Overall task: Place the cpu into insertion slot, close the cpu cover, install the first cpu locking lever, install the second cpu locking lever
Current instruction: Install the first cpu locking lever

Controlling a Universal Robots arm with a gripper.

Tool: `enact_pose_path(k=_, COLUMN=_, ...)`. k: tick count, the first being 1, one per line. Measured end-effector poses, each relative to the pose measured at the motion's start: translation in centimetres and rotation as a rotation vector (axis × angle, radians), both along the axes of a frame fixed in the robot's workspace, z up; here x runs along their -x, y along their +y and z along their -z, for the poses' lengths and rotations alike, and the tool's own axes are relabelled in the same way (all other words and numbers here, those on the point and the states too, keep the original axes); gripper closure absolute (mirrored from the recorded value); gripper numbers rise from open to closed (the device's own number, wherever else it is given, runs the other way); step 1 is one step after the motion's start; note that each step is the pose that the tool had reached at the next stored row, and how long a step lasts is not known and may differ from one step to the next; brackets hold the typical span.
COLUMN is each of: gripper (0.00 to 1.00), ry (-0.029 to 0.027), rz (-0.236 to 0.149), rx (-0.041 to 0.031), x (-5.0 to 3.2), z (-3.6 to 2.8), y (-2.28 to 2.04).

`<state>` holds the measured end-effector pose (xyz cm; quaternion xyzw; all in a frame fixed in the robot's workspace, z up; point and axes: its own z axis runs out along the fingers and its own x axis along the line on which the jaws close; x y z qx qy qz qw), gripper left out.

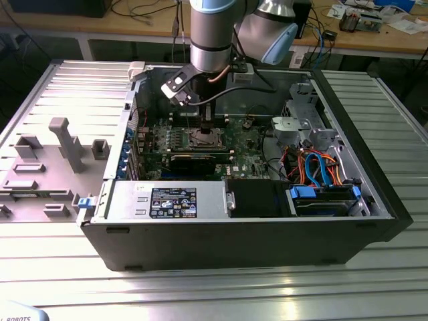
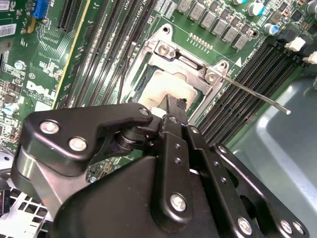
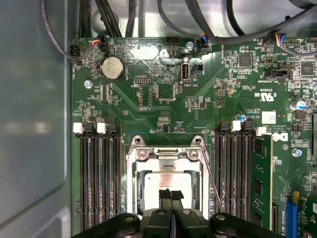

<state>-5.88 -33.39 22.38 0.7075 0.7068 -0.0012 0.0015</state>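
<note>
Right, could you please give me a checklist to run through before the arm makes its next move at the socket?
1. Flat silvery-grey square cpu lying in the metal-rimmed square insertion slot: ok.
2. Thin silvery windowed cpu cover down over it: ok, it looks flat.
3. Thin wire locking lever latched: not ok, it stands out free.
4. Black gripper centred over the cpu, fingers shut: ok.
5. Gripper touching the cpu: cannot tell.
</note>
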Motion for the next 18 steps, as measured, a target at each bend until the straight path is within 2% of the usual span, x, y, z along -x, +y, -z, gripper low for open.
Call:
enact_pose_path(k=11, gripper=0.89, ry=0.0, rz=0.0, rx=-0.0001, x=0.0, z=-0.8, y=0.0)
enact_pose_path(k=18, gripper=0.89, ry=0.0, rz=0.0, rx=0.0, x=0.0, z=-1.71, y=0.0)
